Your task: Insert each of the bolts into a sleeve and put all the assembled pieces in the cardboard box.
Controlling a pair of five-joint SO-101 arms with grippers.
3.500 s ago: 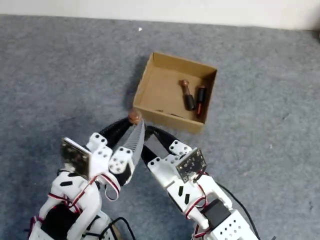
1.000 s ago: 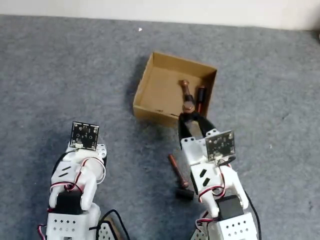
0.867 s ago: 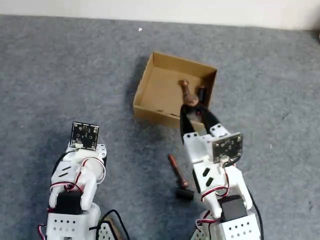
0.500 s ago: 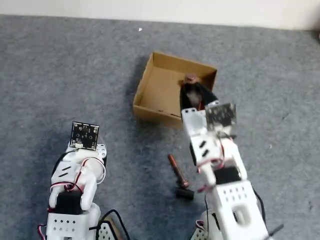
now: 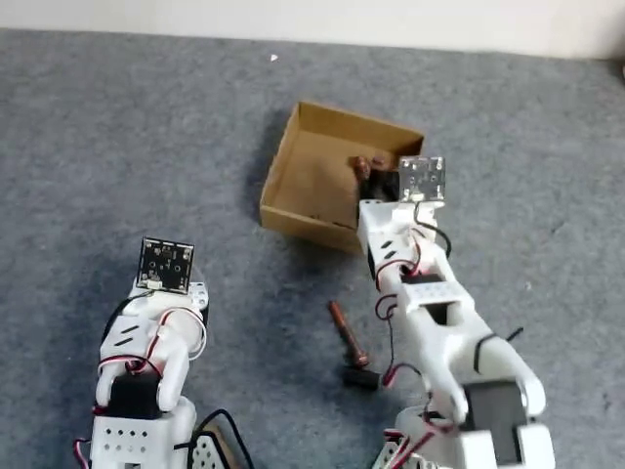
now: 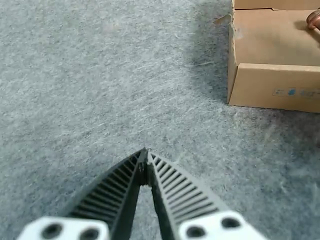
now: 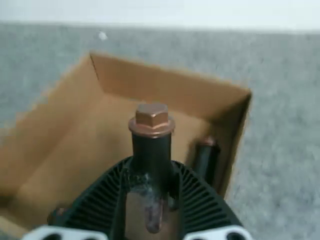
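My right gripper (image 7: pixel 151 170) is shut on an assembled piece (image 7: pixel 151 137), a black sleeve with a copper bolt head on top, held upright over the inside of the cardboard box (image 7: pixel 75 130). Another assembled piece (image 7: pixel 205 157) lies in the box by its far corner. In the high view the right arm (image 5: pixel 400 234) stretches over the box (image 5: pixel 312 176). A loose copper bolt (image 5: pixel 346 332) and a black sleeve (image 5: pixel 359 378) lie on the carpet beside that arm. My left gripper (image 6: pixel 145 167) is shut and empty, low over the carpet, well short of the box (image 6: pixel 272 75).
Grey carpet covers the whole floor. The left arm (image 5: pixel 156 332) is drawn back at the lower left, leaving open carpet to the left of the box. A pale wall edge runs along the far side.
The right arm has carried the assembled piece forward from the box's near wall to over its inside. The left arm has stayed still since one second ago.
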